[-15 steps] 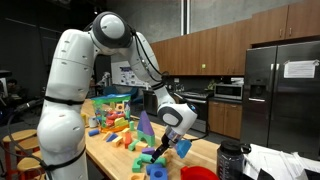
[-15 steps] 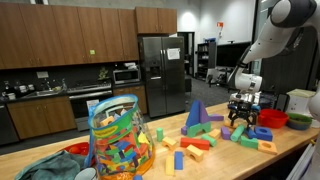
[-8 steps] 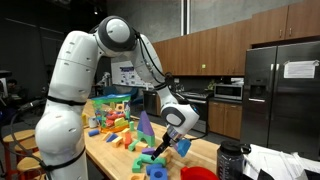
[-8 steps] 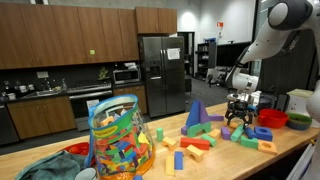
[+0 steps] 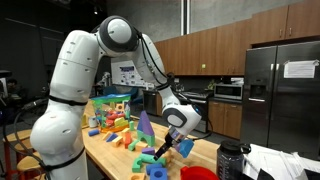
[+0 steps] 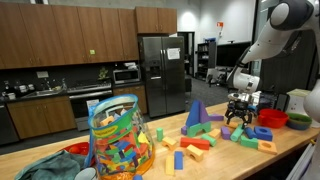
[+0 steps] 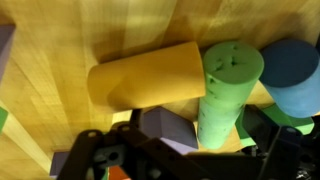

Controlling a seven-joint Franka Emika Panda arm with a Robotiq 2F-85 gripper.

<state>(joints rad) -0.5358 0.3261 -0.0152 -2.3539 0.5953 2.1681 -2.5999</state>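
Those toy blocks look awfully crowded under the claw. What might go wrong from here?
1. The gripper hangs low over closely packed pieces. The yellow cylinder, green cylinder and purple block lie close together, so closing may catch two at once or grip none cleanly.
2. The yellow cylinder lies on its side, so a nudge might roll it across the wooden table.

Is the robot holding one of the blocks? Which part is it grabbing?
No, it is not holding any block. A purple block lies between the fingers of the gripper, but they are open and do not pinch its sides.
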